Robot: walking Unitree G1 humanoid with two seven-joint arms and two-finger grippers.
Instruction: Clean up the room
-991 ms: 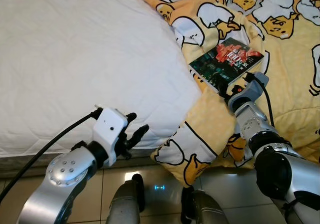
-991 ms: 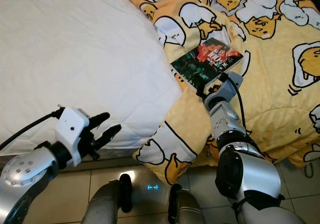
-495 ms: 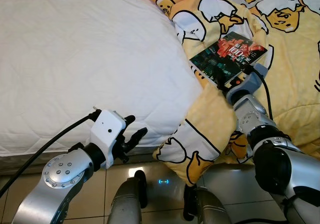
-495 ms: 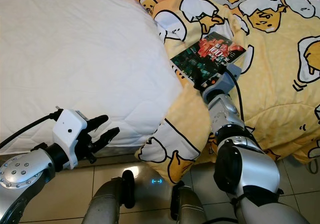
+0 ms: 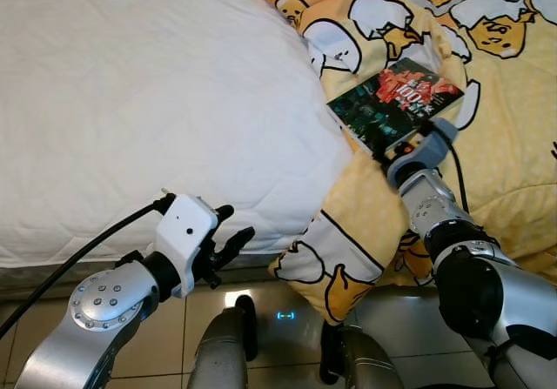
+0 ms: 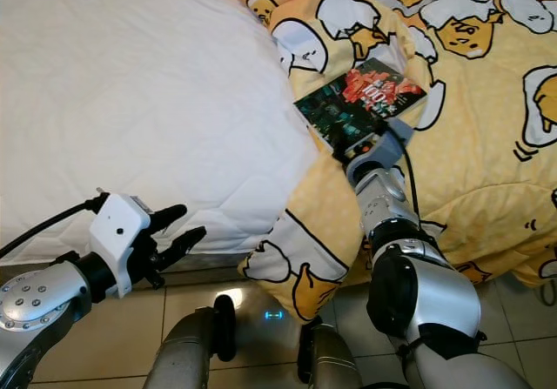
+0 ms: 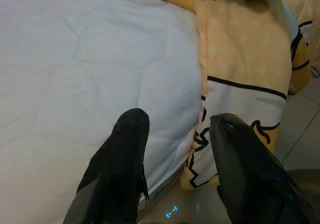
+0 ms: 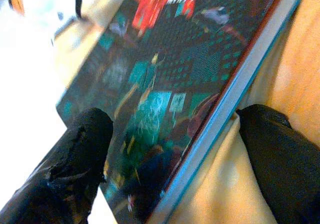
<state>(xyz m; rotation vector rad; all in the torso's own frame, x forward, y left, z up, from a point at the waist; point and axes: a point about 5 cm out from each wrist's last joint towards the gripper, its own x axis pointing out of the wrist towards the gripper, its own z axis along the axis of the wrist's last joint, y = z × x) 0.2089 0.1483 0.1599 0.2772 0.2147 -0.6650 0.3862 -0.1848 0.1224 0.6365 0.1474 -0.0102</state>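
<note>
Right gripper (image 8: 170,159) spread wide, holding nothing, one finger over the book's cover, the other under its near edge | book (image 5: 403,104) lies just ahead on the yellow duvet (image 5: 513,145) | I fear the soft duvet bunches between fingers, or the book slides away | left gripper (image 7: 175,149) parted, idle, well aside by the white mattress (image 5: 130,102)

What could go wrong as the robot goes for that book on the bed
The book lies on a soft, rumpled yellow blanket, so it may tilt or slide when pinched. In the right wrist view the right end effector has one finger over the cover and one at the edge on the fabric, so it might catch blanket along with the book. The left end effector hangs open near the mattress edge.
</note>
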